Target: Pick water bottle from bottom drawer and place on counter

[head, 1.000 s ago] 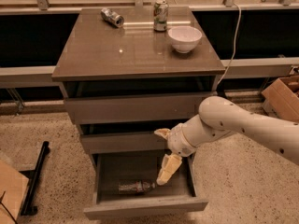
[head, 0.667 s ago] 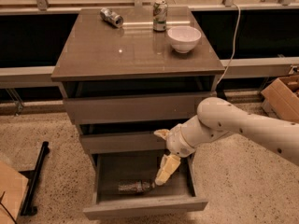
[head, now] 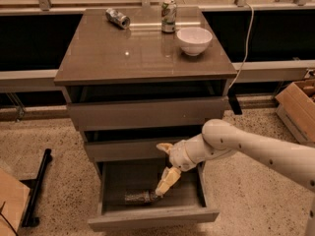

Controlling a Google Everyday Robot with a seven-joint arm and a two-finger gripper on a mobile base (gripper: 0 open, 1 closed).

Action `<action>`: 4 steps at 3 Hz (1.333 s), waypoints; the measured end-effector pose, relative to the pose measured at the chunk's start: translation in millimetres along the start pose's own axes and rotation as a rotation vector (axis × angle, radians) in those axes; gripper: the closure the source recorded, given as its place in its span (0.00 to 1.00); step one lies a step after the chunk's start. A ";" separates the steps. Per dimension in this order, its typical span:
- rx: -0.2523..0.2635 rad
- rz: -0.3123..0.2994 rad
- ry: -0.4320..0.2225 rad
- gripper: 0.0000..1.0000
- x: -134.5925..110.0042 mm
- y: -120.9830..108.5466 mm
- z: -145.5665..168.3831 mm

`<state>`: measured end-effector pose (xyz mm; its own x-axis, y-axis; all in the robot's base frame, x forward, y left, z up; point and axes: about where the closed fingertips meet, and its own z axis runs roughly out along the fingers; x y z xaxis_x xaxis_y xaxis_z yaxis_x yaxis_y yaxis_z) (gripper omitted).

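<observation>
The bottom drawer (head: 147, 219) is pulled open, and the water bottle (head: 135, 196) lies on its side on the dark floor inside, toward the front. My gripper (head: 159, 171) reaches into the drawer from the right, open. Its lower finger (head: 167, 181) points down with its tip at the bottle's right end. Its upper finger (head: 164, 146) is up by the middle drawer's front. The counter (head: 133, 53) is the glossy top of the cabinet, above all three drawers.
On the counter stand a white bowl (head: 194, 39) and an upright can (head: 169, 15), and a second can (head: 118, 17) lies on its side. A cardboard box (head: 298, 107) sits on the floor at right. A black stand (head: 37, 186) lies at left.
My gripper has shifted slightly left and down inside the drawer, bringing the lower fingertip to the bottle's right end. The bottle has not moved.
</observation>
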<state>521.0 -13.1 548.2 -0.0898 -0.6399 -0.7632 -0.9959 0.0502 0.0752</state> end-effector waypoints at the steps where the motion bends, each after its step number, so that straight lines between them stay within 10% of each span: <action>1: 0.003 0.028 -0.109 0.00 29.7 -18.7 39.8; 4: -0.053 0.036 -0.148 0.00 63.9 -31.8 115.0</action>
<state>545.9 32.5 423.3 -0.1296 -0.5184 -0.8453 -0.9905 0.0282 0.1346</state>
